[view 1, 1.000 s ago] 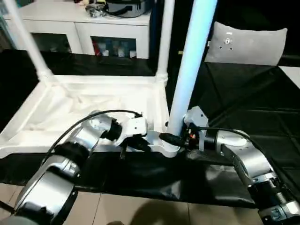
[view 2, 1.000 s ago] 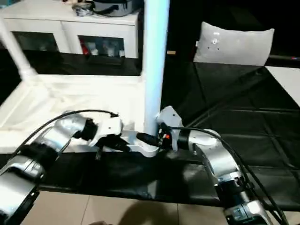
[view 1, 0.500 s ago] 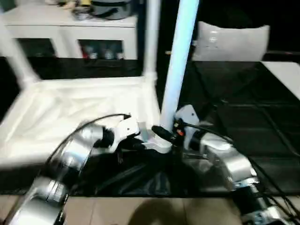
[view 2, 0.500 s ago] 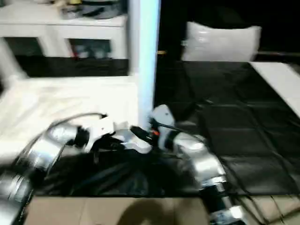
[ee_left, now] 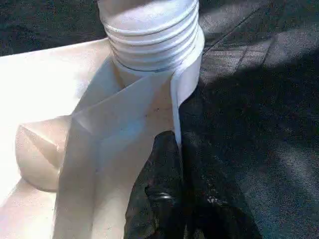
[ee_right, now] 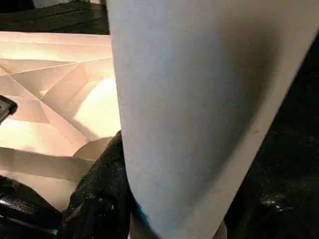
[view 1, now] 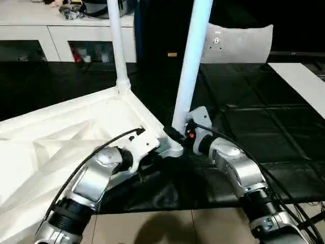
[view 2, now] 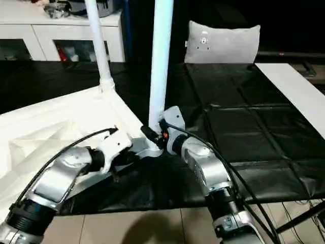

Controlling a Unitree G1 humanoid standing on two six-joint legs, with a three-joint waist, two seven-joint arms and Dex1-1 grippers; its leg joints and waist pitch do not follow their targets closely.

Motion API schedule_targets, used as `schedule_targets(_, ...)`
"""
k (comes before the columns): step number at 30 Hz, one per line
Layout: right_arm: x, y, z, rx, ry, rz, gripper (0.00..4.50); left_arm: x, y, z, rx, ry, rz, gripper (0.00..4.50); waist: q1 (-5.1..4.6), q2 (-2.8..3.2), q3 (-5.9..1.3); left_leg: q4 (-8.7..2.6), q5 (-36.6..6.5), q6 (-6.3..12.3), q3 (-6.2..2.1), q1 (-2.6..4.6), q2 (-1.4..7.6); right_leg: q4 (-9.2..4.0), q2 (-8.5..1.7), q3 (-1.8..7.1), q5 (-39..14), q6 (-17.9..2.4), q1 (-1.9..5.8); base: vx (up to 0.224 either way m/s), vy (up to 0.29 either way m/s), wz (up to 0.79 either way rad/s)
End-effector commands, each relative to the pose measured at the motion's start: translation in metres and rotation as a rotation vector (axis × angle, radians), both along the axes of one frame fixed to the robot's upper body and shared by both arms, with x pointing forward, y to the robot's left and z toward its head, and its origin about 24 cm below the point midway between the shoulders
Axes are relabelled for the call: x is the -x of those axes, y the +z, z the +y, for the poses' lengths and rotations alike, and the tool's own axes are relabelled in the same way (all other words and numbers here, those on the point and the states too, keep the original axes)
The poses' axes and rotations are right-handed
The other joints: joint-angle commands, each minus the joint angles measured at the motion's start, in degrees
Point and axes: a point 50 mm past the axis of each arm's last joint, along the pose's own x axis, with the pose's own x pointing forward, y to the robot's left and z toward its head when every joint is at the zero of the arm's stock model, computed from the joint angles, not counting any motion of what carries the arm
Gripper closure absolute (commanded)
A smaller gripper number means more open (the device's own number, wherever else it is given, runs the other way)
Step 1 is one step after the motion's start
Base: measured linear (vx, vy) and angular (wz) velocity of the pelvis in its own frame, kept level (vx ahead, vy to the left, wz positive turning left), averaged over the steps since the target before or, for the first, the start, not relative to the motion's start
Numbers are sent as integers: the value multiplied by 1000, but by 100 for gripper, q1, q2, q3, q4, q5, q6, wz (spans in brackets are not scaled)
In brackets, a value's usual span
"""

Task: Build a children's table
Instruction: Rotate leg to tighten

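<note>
left eye view: right gripper [view 1: 177,136] clamped around upright leg [view 1: 191,66] at its base, over corner socket [view 1: 174,149]; left gripper [ee_left: 180,149] pinched shut on tabletop [view 1: 66,137] rim beside.

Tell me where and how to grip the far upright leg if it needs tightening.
Grip the far leg low on its round shaft, just above the flared end seated in the tabletop corner socket. Come in level from the open dark-mat side, jaws across the tube: it stands upright and tapers upward, so low is probably firmest.
</note>
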Motion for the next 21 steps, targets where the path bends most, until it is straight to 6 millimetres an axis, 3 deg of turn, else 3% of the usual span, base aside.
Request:
schedule_targets(1, 9, -47, -32, 141, -149, 184, 259, -4, 13, -2, -44, -39, -91, 450, -2, 72, -147, -465, -3945, -336, -197, 201, 158, -655, -234, 35, -3499, -430, -87, 0, 0, 0)
schedule_targets(4, 7, -46, -33, 134, -153, 175, 259, -6, 14, -1, -31, -28, -92, 450, -19, 91, -137, -452, -4092, -326, -210, 231, 141, -705, -232, -4, -3714, -351, -110, 0, 0, 0)
schedule_targets(7, 4, -42, -32, 111, -153, 157, 189, -11, 17, -1, 58, -15, -68, 450, -26, 72, -144, -471, -4083, -304, -224, 207, 143, -699, -236, -36, -3612, -371, -62, 0, 0, 0)
schedule_targets(10, 3, -40, -33, 102, -147, 147, 167, -14, 17, 0, 102, 0, -58, 450, 17, 102, -169, -487, -3889, -279, -187, 203, 158, -674, -249, 6, -3146, -559, -57, 0, 0, 0)
schedule_targets(13, 2, -37, -36, 97, -132, 123, 139, -18, 14, 5, 90, 1, -56, 450, 56, 87, -166, -495, -3746, -267, -168, 177, 163, -636, -260, 39, -2979, -622, -41, 0, 0, 0)
schedule_targets(16, 4, -32, -43, 79, -108, 81, 107, -22, 11, 10, 71, -15, -54, 450, 127, 121, -178, -491, -3617, -264, -142, 185, 166, -631, -259, 65, -2827, -654, -33, 0, 0, 0)
schedule_targets(18, 6, -29, -47, 74, -96, 59, 98, -24, 11, 11, 67, -30, -48, 450, 160, 99, -184, -479, -3448, -224, -117, 180, 159, -612, -252, 84, -2621, -710, -18, 0, 0, 0)
schedule_targets(19, 8, -27, -52, 67, -79, 42, 85, -26, 10, 12, 57, -46, -48, 450, 188, 116, -218, -497, -3007, -167, -111, 89, 171, -534, -266, 111, -2149, -809, 71, 0, 0, 0)
schedule_targets(20, 8, -27, -52, 67, -79, 42, 85, -26, 10, 12, 57, -46, -48, 450, 188, 116, -218, -497, -3007, -167, -111, 89, 171, -534, -266, 111, -2149, -809, 71, 0, 0, 0)
schedule_targets(21, 11, -25, -57, 67, -60, 26, 73, -28, 10, 13, 46, -62, -45, 450, 225, 126, -253, -472, -2656, -116, -79, 79, 184, -490, -263, 130, -1705, -893, 79, 0, 0, 0)
